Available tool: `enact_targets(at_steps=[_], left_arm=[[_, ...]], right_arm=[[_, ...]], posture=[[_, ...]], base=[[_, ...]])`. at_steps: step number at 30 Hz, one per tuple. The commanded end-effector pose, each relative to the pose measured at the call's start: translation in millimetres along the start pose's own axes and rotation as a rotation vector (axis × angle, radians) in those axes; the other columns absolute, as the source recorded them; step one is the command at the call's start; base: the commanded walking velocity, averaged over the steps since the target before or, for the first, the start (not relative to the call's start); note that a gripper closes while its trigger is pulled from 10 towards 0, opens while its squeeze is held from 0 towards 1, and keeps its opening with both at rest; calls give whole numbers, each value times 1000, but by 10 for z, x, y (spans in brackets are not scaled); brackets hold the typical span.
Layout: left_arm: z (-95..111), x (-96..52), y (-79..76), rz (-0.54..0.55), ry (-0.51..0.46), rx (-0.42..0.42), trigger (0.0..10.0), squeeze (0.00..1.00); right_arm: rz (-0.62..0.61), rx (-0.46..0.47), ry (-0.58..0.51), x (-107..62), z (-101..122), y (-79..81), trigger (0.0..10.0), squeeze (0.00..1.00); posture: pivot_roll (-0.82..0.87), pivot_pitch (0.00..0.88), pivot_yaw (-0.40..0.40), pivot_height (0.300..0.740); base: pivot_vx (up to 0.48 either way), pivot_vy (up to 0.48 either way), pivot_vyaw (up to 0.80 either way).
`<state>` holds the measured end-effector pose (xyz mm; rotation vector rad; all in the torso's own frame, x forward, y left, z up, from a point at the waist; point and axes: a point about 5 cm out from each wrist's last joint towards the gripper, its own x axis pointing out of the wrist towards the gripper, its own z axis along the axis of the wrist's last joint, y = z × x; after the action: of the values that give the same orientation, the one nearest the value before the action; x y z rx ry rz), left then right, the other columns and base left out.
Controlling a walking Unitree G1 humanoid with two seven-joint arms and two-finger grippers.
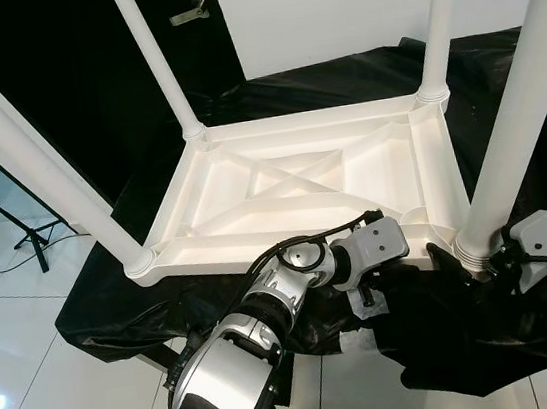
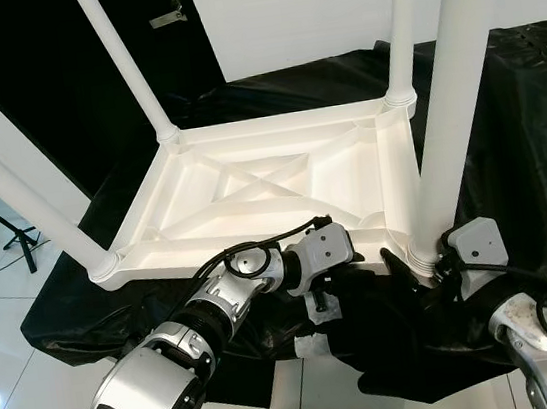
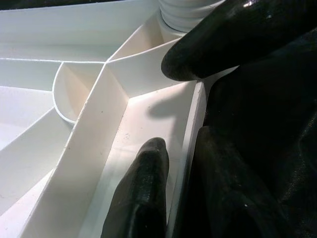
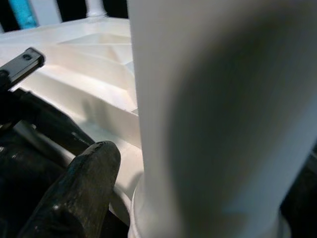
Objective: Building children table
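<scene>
White table (image 1: 300, 176) with white legs (image 1: 517, 102), black cloth (image 1: 497, 64), white floor tiles (image 1: 33, 367), silver arms (image 1: 234, 361)

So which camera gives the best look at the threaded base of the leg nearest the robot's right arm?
The left eye view: the leg base shows seated in the tabletop corner beside the right tool. The right eye view shows it similarly. The left wrist view catches its ribbed collar; the right wrist view shows it blurred, very close.

Black fingers (image 3: 143, 193) astride white tabletop rim (image 3: 190, 134)
</scene>
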<state>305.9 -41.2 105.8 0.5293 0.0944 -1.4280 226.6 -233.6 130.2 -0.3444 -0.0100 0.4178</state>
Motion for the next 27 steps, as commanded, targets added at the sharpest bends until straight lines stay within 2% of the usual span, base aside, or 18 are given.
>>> enact_targets(at_steps=[1, 4, 5, 8, 9, 10, 11, 12, 21, 25, 26, 27], left_arm=[[-196, 46, -130, 40, 70, -75, 10000, 0], [-198, 43, -129, 41, 70, -75, 10000, 0], [-204, 36, -123, 44, 72, -75, 10000, 0], [-206, 29, -115, 49, 73, -75, 10000, 0], [-207, 27, -113, 51, 73, -76, 10000, 0], [-208, 26, -112, 52, 73, -76, 10000, 0], [-208, 26, -112, 52, 73, -76, 10000, 0], [-210, 24, -110, 53, 73, -77, 10000, 0], [-221, 15, -109, 57, 75, -80, 10000, 0], [-216, 20, -112, 56, 74, -80, 10000, 0], [-208, 29, -116, 55, 72, -79, 10000, 0], [-208, 29, -116, 55, 72, -79, 10000, 0]], right_arm=[[33, -2, 8, 21, -16, -8, 10000, 0], [56, -6, 6, 34, 2, -31, 10000, 0], [152, -10, 24, 57, 17, -67, 10000, 0], [232, -9, 48, 58, 14, -103, 10000, 0], [251, -11, 55, 52, 7, -116, 6000, 0], [264, -12, 60, 47, 2, -129, 4353, 0], [264, -12, 60, 47, 2, -129, 4353, 0], [284, -11, 70, 37, -7, -149, 0, 0], [319, -39, 98, -12, -18, -307, 0, 0], [321, -29, 110, -35, -40, -308, 0, 0], [282, 16, 118, -67, -102, -245, 0, 0], [282, 16, 118, -67, -102, -245, 0, 0]], posture=[[-42, 0, 138, 740], [-42, 0, 138, 740], [-35, 0, 135, 740], [-29, 0, 132, 740], [-27, 0, 131, 740], [-24, 0, 129, 740], [-24, 0, 129, 740], [-24, 0, 129, 740], [-24, 0, 129, 740], [-27, 0, 129, 740], [-26, 0, 125, 740], [-26, 0, 125, 740]], base=[[0, 0, 0], [0, 0, 0], [0, 0, 0], [0, 0, 0], [0, 0, 0], [0, 0, 0], [0, 0, 0], [0, 0, 0], [0, 0, 0], [0, 0, 0], [0, 0, 0], [0, 0, 0]])
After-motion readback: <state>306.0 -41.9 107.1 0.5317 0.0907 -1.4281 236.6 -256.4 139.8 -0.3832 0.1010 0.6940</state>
